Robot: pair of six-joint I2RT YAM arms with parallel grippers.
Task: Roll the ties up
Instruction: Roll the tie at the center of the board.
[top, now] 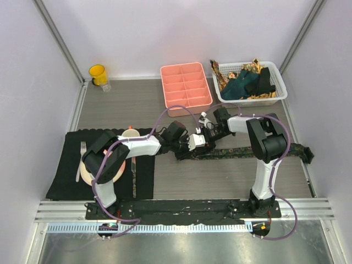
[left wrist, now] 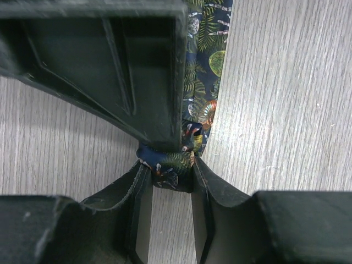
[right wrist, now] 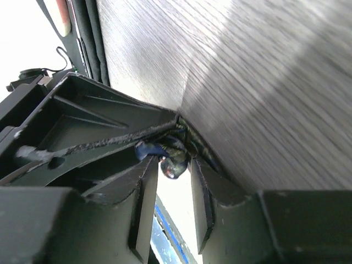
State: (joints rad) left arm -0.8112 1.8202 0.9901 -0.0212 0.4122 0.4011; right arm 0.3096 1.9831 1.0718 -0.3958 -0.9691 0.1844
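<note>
- My left gripper [left wrist: 166, 168] is clamped on the folded end of the dark patterned tie [top: 234, 152]. Both pads touch the cloth, and the small roll sits right at their tips.
- My right gripper [right wrist: 175, 165] meets it nose to nose. Its jaws stand a little apart with the same bunched end between the tips. I cannot tell whether they press on it or only frame it.
- In the left wrist view, one broad dark finger of the right gripper lies over the tie just beyond the roll.
- Both grippers meet just in front of the pink tray [top: 186, 87], on the side towards the arm bases and slightly right of its middle.
- From that point the dark patterned tie runs flat along the wooden table [top: 220, 181], away to the right of the pink tray, and its far end reaches the table's right edge.
- The white basket [top: 280, 82] stands just beside the pink tray on its right. It holds a heap of other ties: a teal tie [top: 239, 85], a black tie [top: 265, 80] and a gold-brown tie [top: 220, 71] spilling over the rim.
- Well to the left of the pink tray, at the back wall, stands a yellow cup [top: 98, 73].
- To the near left of the pink tray lies the black placemat [top: 66, 176], with a plate [top: 85, 175], a fork [top: 81, 157] and a pale mug [top: 130, 132] on it. My left arm reaches across them.
</note>
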